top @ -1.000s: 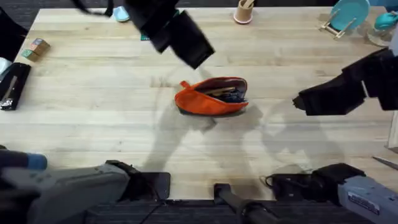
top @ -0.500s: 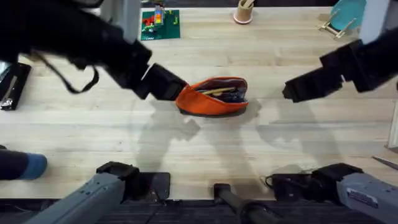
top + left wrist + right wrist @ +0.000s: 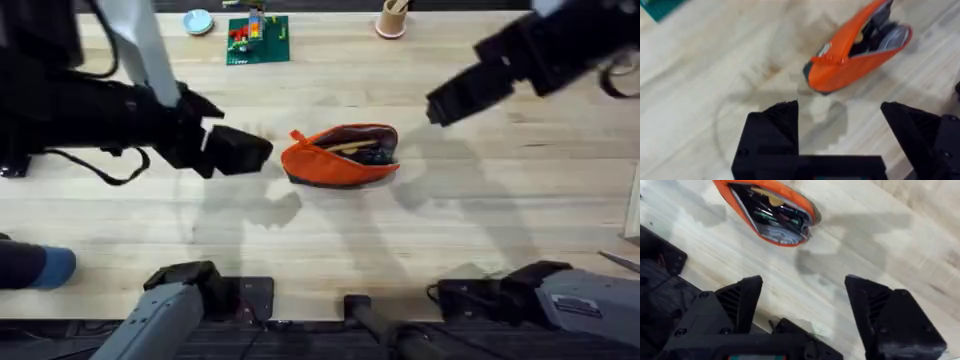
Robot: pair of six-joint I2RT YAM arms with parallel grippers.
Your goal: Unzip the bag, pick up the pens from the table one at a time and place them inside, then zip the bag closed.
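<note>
The orange bag (image 3: 338, 165) lies mid-table with its zipper open and its mouth facing the far side. A yellow-tan pen (image 3: 352, 147) and dark contents show inside; the same pen (image 3: 767, 198) also appears in the right wrist view. My left gripper (image 3: 262, 152) hovers just left of the bag's pointed end, apart from it. In the left wrist view the bag (image 3: 850, 59) lies beyond my open left gripper (image 3: 840, 117), which holds nothing. My right gripper (image 3: 437, 108) hangs to the bag's far right. My right gripper (image 3: 802, 292) is open and empty, above bare table beside the bag (image 3: 782, 239).
At the far edge stand a green board with toy bricks (image 3: 257, 38), a small blue dish (image 3: 197, 20) and a tan cup of wooden sticks (image 3: 392, 18). A blue object (image 3: 48, 266) lies at the near left. The pale plank table (image 3: 330, 235) is bare in front of the bag.
My left arm swung down from the far side to the bag's left end, then drew slightly back to the left. My right gripper moved away toward the far side. The bag stayed put.
</note>
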